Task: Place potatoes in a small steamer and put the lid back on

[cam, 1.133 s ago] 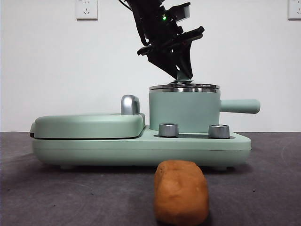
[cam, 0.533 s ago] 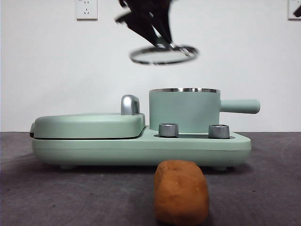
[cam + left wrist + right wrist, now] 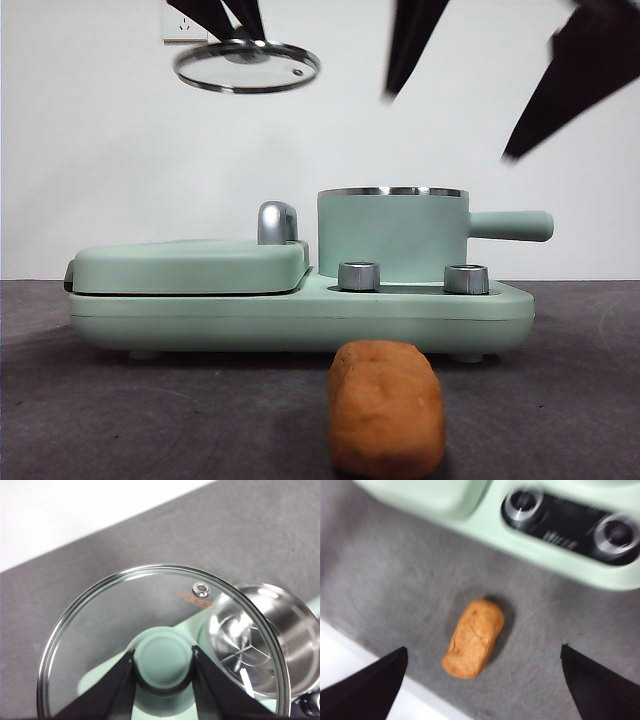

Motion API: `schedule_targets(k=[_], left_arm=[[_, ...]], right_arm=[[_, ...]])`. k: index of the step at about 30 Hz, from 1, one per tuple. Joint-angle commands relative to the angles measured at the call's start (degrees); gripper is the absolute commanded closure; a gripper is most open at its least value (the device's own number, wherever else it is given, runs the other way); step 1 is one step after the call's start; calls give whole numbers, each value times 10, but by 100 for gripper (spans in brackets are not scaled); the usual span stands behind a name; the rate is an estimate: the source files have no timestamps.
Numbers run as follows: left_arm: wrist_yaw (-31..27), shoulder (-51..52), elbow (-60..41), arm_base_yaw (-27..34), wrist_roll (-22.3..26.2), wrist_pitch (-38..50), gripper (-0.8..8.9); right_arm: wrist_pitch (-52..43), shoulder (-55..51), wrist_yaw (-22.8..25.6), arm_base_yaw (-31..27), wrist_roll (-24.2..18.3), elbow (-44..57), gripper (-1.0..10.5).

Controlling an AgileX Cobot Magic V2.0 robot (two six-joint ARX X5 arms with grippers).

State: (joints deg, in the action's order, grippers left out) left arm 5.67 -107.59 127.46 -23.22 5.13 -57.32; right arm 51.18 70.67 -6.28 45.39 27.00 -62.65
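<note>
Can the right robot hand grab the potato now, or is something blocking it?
Probably yes. The right gripper hangs open above the potato, which lies alone on the bare grey table in front of the cooker. The left gripper is holding the lid off to the side.

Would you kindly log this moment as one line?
left hand: grips lid knob, aloft | right hand: open above potato | steamer: uncovered

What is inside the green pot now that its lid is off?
Only bare steel shows inside the small steamer, seen partly through the lid held by the left gripper. Its far side is out of view. The potato lies on the table.
</note>
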Motion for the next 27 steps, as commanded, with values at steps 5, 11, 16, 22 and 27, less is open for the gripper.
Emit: schedule_targets(k=[5, 11, 16, 22, 27], left_arm=[[-1, 10, 23, 24, -3, -3, 799], [-1, 10, 23, 41, -3, -12, 799], [-1, 10, 23, 47, -3, -16, 799], [-1, 10, 23, 49, -3, -18, 799], [-1, 10, 23, 49, -7, -19, 799]], right_arm=[[-11, 124, 2, 49, 31, -10, 460], [-37, 204, -9, 75, 31, -10, 460], [-55, 249, -18, 84, 30, -10, 460], [-56, 284, -18, 85, 30, -10, 545], [-61, 287, -16, 85, 30, -11, 856]])
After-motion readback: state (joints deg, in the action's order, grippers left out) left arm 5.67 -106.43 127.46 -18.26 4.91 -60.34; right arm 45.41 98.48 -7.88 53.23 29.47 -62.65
